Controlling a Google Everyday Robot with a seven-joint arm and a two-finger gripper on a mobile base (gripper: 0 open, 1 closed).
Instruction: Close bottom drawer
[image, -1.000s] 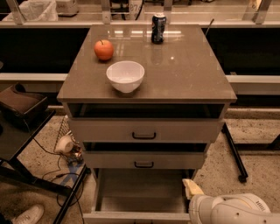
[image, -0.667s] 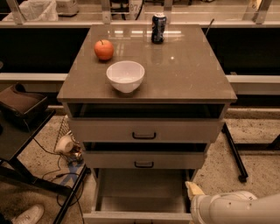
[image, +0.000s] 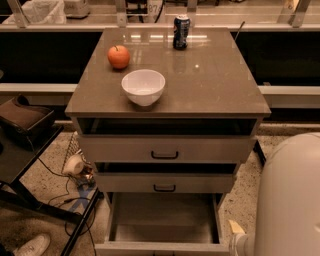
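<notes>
The bottom drawer (image: 164, 247) of the grey-beige cabinet (image: 220, 85) stands pulled far out toward me. Its inside is bare, and its front panel lies at the lower edge of the view. The two drawers above it, with black bar handles, are slightly out. My gripper (image: 236, 231) shows only as a pale yellowish tip at the drawer's front right corner, just outside its right wall. The bulky white arm (image: 290, 200) fills the lower right.
On the cabinet top stand a white bowl (image: 143, 86), an orange-red apple (image: 119, 56) and a dark soda can (image: 181, 32). A black chair or stand (image: 25, 130), cables and a white shoe (image: 31, 246) lie on the floor at the left.
The gripper tip has moved down and to the right, toward the drawer's front right corner. The white arm now fills much more of the lower right. The drawer has not visibly moved.
</notes>
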